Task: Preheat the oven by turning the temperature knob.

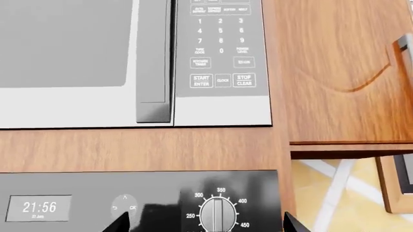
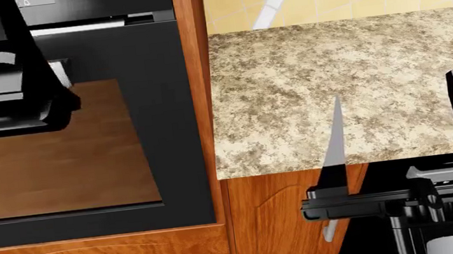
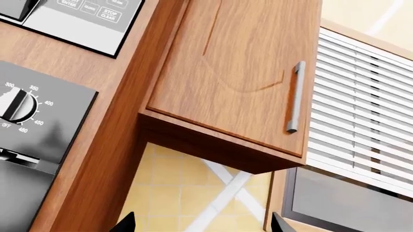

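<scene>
The left gripper (image 1: 205,226), fingers spread, sat just short of the temperature knob (image 1: 217,213), its grip bar upright. The right gripper (image 2: 407,138), also spread, hung over the countertop's (image 2: 291,94) near edge, well apart from the oven (image 2: 165,108).

- Temperature knob (image 3: 15,107) with white dial markings, left edge.
- Wooden cabinet (image 3: 239,72) with silver handle (image 3: 295,96), upper centre.
- White blinds (image 3: 364,111), right.
- Gripper (image 3: 201,223) fingertips spread, bottom edge.

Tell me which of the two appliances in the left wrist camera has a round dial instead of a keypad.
The oven, the black panel at the lower edge, below the wood strip. It has a silver temperature knob ringed by white numbers. The microwave above it has only buttons.
</scene>
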Controlling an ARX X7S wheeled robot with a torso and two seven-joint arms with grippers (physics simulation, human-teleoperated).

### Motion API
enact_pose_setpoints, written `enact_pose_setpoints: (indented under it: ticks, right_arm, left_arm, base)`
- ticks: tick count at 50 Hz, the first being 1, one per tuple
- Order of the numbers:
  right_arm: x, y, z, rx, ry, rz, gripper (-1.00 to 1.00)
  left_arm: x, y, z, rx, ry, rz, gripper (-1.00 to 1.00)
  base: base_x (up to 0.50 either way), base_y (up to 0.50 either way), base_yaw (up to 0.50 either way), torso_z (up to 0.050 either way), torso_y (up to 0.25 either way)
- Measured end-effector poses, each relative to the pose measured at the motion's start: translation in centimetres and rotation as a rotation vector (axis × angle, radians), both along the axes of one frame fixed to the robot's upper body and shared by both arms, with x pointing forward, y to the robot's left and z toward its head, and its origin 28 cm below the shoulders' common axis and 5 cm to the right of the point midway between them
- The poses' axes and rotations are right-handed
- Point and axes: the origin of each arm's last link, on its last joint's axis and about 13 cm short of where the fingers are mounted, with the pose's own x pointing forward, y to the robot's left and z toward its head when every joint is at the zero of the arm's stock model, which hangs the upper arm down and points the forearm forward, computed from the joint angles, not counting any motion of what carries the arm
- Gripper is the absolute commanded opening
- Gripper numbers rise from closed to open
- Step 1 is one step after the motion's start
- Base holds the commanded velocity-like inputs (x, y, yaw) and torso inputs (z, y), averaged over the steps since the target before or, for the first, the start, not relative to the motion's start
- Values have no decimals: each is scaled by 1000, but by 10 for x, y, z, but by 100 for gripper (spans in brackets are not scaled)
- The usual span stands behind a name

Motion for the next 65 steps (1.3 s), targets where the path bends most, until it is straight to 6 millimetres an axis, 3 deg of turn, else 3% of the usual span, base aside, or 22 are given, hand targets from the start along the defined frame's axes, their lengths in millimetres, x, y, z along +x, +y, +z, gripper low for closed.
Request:
enact_pose_setpoints:
  ticks: [11, 38, 65]
  right_arm:
    - [0, 0, 0, -1, 1, 0, 100]
    - [-1, 1, -1, -5, -1, 1, 100]
    - [-2, 1, -1, -4, -6, 2, 100]
  left_arm:
    - [1, 4, 16, -5, 61, 14, 100]
    - [8, 1, 33, -6, 199, 3, 100]
    - [45, -3, 36, 27, 260, 18, 100]
  base:
    - [0, 0, 0, 0, 0]
    - [0, 0, 0, 0, 0]
    - [0, 0, 0, 0, 0]
